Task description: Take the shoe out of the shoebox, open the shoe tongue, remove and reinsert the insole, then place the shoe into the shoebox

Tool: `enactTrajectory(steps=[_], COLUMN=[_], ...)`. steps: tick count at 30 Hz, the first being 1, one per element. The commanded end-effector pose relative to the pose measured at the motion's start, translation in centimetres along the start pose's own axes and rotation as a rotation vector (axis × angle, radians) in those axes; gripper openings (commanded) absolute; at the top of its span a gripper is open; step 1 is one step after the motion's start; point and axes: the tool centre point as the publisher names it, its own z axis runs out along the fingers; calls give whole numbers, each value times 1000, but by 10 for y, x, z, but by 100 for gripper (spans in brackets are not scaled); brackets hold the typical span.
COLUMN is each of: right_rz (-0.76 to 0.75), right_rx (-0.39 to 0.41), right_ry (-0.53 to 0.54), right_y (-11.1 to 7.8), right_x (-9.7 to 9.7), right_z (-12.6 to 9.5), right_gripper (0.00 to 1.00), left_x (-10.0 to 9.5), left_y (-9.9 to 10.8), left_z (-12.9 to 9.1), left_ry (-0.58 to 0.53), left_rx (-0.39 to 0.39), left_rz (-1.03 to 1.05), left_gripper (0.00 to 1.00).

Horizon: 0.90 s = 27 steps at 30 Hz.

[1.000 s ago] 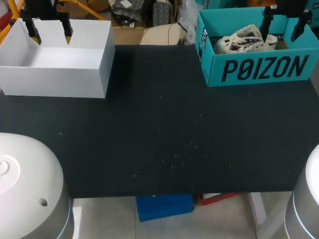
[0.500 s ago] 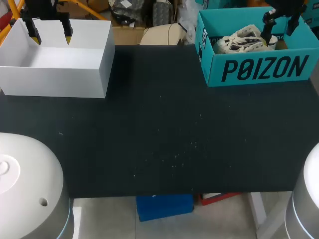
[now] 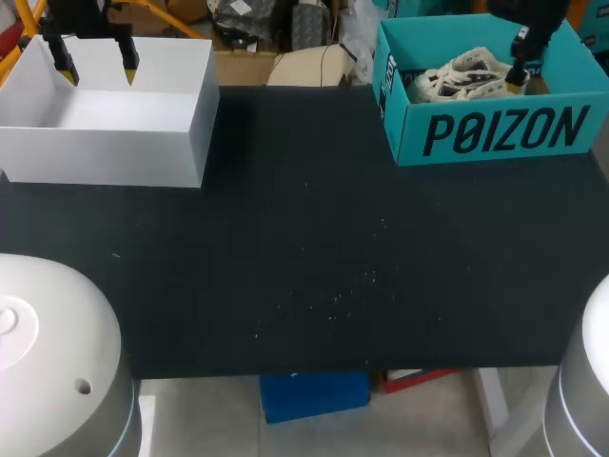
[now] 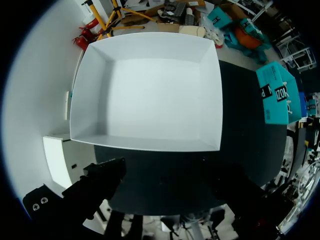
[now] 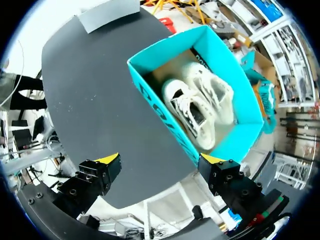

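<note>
The right gripper has turned at the wrist and seems about as high over the shoebox as a sec ago. Before, both fingers stood side by side above the box's right end. Now only one yellow tip shows in the head view, just beside the shoes. Its jaws are wide apart, w/ nothing held. The shoes lie inside the shoebox, so I judge the take-out step is only starting. The left gripper didn't move: jaws apart, over the white box.
</note>
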Motion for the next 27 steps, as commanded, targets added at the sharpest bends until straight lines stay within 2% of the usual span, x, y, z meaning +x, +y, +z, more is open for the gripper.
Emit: enactTrajectory(steps=[1, 3, 4, 17, 18, 19, 20, 22, 23, 24, 26, 27], right_rz=[-506, -596, -604, -604, -597, -600, -589, -586, -584, -587, -604, -609], right_rx=[-32, -53, -16, -16, -26, -40, -42, -43, -45, -41, -37, -32], right_ry=[87, 131, 129, 129, 133, 138, 140, 133, 130, 126, 110, 107], right_y=[31, 51, 59, 59, 62, 66, 68, 72, 74, 76, 79, 80], right_x=[-11, -15, -19, -19, -21, -26, -34, -52, -62, -72, -91, -99], right_z=[6, 6, 7, 7, 13, 18, 24, 32, 36, 39, 46, 51], right_gripper=[100, 100, 100, 100, 100, 84, 74, 82, 79, 70, 63, 56], left_x=[0, 0, 0, 0, 0, 0, 0, 0, 0, 0, 0, 0], left_y=[0, 0, 0, 0, 0, 0, 0, 0, 0, 0, 0, 0], left_z=[0, 0, 0, 0, 0, 0, 0, 0, 0, 0, 0, 0], left_ry=[-2, -2, -2, -2, -2, -2, -2, -2, -2, -2, -2, -2], left_rx=[-1, -1, -1, -1, -1, -1, -1, -1, -1, -1, -1, -1], left_rz=[-1, -1, -1, -1, -1, -1, -1, -1, -1, -1, -1, -1], left_gripper=[100, 100, 100, 100, 100, 100, 100, 100, 100, 100, 100, 100])
